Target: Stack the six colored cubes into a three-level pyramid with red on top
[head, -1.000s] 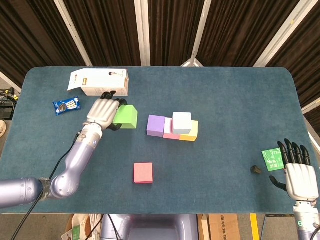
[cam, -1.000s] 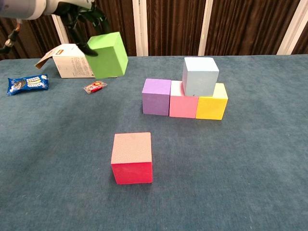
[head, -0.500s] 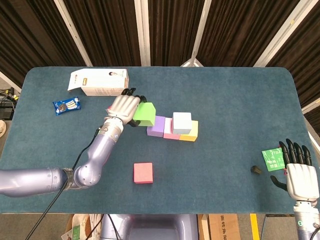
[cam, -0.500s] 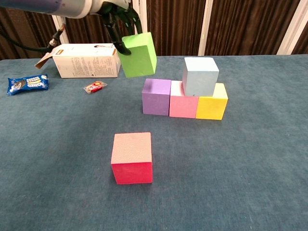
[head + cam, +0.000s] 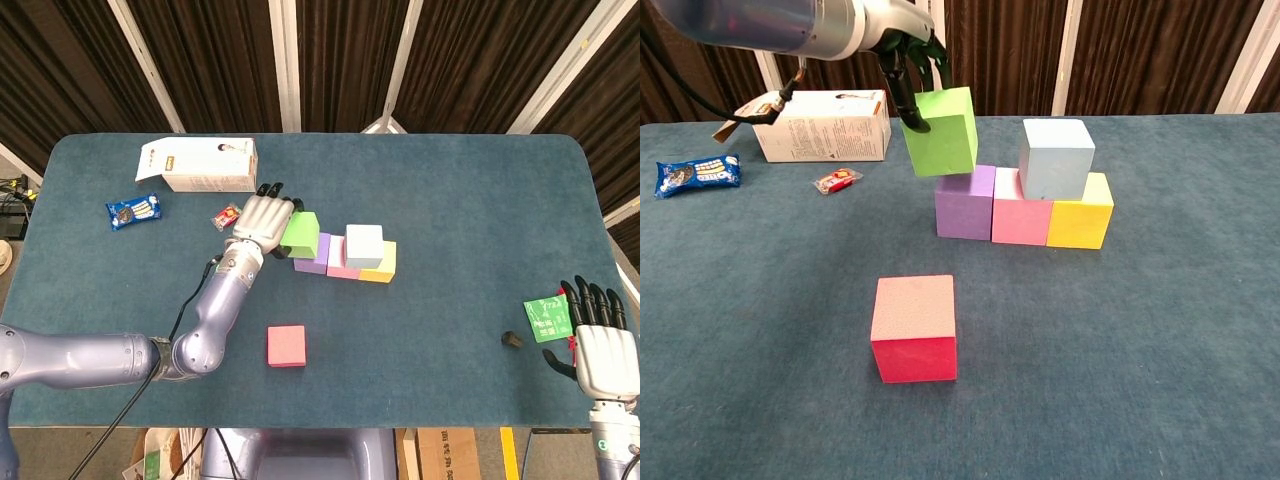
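Green cube [image 5: 941, 131] — gripped by left robot hand [image 5: 262, 217] — above purple cube [image 5: 964, 202].

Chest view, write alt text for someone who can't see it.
The left robot hand holds a green foam cube tilted just above a purple cube, beside pink and yellow cubes topped by a pale blue one. A red cube sits apart, nearer the camera.

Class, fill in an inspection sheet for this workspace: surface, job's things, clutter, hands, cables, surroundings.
Surface: blue table.
Job's things: purple cube, pink cube and yellow cube in a row; pale blue cube on top; green cube tilted, held above purple; red cube apart in front.
Clutter: white box, snack packet, red wrapper, green packet, small dark object.
Hands: left hand holds green cube; right hand spread, idle.
Cables: black cable along left arm.
Surroundings: dark curtains.
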`<move>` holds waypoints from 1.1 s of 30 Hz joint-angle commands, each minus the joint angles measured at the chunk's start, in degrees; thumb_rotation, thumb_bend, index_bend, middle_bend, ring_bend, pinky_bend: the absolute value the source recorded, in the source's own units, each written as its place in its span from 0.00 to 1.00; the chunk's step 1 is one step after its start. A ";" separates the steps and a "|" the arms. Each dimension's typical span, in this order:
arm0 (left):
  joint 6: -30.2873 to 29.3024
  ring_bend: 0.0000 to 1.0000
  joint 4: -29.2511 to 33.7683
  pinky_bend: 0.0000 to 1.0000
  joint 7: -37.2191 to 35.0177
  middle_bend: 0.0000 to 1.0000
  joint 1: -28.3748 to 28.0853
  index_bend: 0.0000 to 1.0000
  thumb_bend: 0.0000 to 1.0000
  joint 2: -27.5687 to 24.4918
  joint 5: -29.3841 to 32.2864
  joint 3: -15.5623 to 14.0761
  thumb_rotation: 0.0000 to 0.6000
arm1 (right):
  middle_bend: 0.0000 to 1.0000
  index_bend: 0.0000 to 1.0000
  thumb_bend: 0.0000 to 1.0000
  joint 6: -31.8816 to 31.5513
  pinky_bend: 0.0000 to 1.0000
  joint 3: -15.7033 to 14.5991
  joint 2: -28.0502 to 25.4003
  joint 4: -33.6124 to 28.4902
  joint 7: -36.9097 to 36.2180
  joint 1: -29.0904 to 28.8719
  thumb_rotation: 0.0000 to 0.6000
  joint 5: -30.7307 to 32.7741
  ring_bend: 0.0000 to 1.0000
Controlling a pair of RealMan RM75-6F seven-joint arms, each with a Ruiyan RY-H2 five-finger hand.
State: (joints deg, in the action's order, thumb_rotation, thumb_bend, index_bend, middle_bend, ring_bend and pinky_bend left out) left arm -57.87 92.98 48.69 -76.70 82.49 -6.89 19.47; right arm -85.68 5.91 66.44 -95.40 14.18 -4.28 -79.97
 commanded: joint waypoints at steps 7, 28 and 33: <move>-0.73 0.00 -1.67 0.00 -1.16 0.28 -0.67 0.27 0.40 2.21 -1.01 -0.35 1.00 | 0.00 0.00 0.17 -0.62 0.00 -0.10 -0.47 -0.42 0.27 0.48 1.00 -0.02 0.00; -1.89 0.00 -6.58 0.00 2.24 0.25 -4.97 0.27 0.39 7.74 3.33 1.15 1.00 | 0.00 0.00 0.17 0.23 0.00 0.39 -0.73 -0.02 -0.17 0.33 1.00 1.22 0.00; -3.02 0.00 -7.24 0.00 5.52 0.24 -6.86 0.26 0.39 8.87 6.26 1.32 1.00 | 0.00 0.00 0.17 0.36 0.00 0.44 -0.83 0.04 -0.38 0.32 1.00 1.38 0.00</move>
State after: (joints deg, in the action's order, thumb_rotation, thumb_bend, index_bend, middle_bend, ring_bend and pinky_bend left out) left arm -60.37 86.10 53.26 -82.84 90.84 -1.40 20.72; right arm -85.33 6.35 65.61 -95.35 13.80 -3.95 -78.61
